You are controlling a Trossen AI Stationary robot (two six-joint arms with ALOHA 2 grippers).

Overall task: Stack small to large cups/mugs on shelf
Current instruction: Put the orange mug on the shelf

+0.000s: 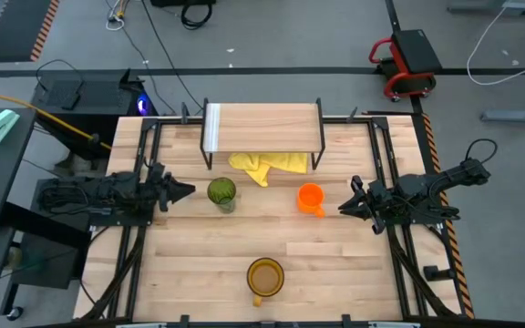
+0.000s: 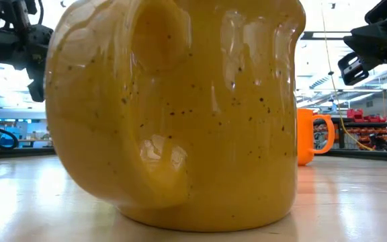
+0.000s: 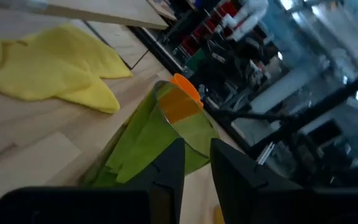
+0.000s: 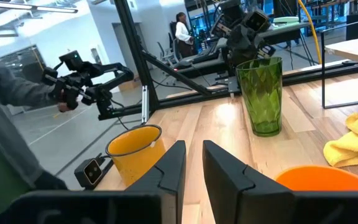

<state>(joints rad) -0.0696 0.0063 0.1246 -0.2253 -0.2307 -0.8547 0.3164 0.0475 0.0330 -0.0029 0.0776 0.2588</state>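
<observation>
Cups stand apart on the surface – green tumbler upright just beside the left gripper, orange mug near the right gripper, amber mug well apart from both; each gripper's fingers nearly together, holding nothing – shelf holds no cup yet

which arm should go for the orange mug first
Right, probably. The orange mug sits just off the right gripper, while the left gripper faces the green tumbler.
</observation>
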